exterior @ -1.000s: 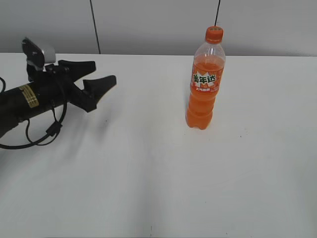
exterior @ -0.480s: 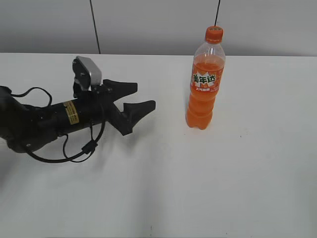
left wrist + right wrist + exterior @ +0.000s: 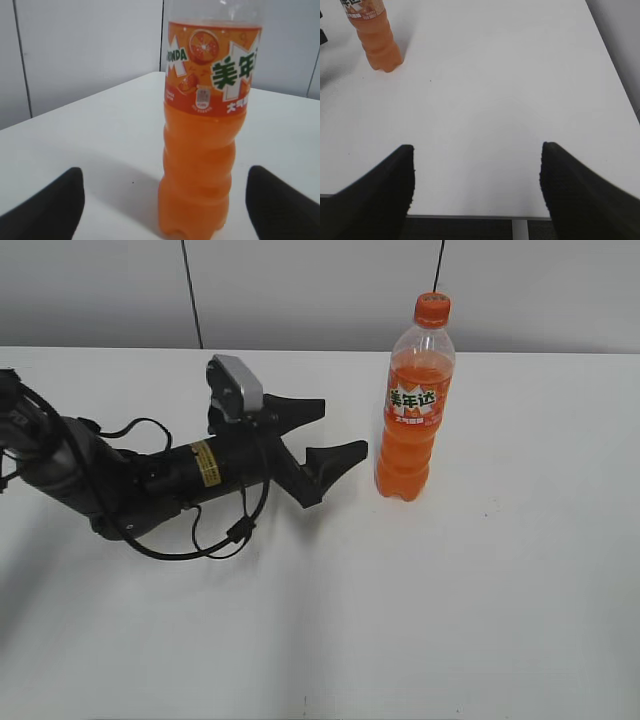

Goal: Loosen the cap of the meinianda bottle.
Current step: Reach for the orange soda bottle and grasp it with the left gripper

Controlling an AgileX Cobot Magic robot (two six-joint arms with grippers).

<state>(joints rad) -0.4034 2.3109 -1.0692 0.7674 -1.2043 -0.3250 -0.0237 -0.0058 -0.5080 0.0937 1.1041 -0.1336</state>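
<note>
Left pincer point(image 3: 318, 436): spread wide, empty, levelled at the bottle, not touching.
Right pincer point(image 3: 476, 175): wide open, empty, well apart.
Tall clear orange-soda bottle point(image 3: 410, 405): upright on white worktop point(image 3: 450, 590), ungripped.
Small ribbed orange cap point(image 3: 432, 308): untouched; gripping and loosening judged undone.

CHANGE: left pincer point(image 3: 333, 433) of black plastic has been carried rightward across the white counter point(image 3: 500, 590) | NOW: brought near the tall clear orange-soda bottle point(image 3: 413, 400), not touching | JAWS: seen spread slightly wider
</note>
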